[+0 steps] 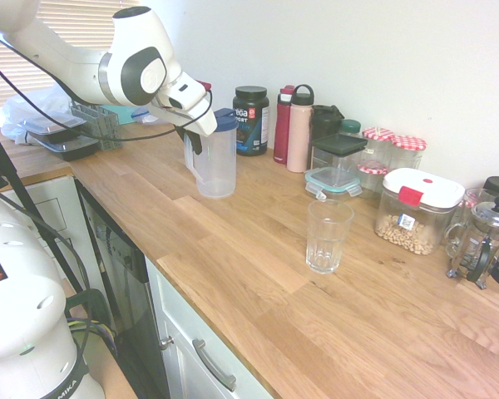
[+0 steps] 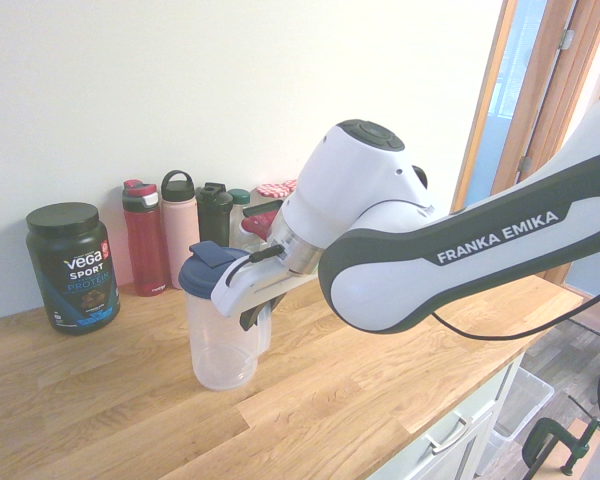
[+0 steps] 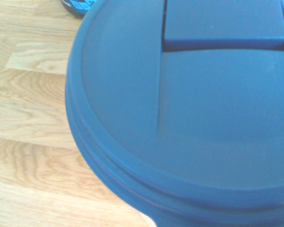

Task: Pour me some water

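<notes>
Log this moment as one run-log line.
end effector: shut on pitcher handle | pitcher: upright on counter, lid on | glass: empty

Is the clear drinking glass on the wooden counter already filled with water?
No, the clear drinking glass stands empty on the wooden counter.

protein tub [image 1: 251, 120], bottles [image 1: 298, 129], jars [image 1: 394, 145]
</notes>
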{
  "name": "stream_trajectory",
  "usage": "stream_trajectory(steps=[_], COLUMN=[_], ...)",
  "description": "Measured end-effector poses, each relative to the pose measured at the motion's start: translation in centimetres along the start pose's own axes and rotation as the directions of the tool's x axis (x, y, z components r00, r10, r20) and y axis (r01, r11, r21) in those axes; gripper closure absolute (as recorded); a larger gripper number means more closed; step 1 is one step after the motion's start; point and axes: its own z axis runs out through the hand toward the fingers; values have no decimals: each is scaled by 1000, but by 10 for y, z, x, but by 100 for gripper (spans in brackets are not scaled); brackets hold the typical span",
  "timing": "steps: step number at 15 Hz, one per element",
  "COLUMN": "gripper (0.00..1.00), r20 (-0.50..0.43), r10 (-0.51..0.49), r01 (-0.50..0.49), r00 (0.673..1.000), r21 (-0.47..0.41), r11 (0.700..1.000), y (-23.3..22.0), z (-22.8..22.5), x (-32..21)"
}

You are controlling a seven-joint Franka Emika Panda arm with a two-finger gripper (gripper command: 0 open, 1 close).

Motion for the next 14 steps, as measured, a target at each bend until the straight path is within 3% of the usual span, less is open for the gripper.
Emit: stream_trajectory(steps=[9,14], gripper=[0,0], r20=[-2,24], r10=[6,6], r01=[-6,-4], r00=[1000,1000], r21=[-8,-72], r11=[1000,997], y=[2,19], z=[-4,-40], x=[3,-4])
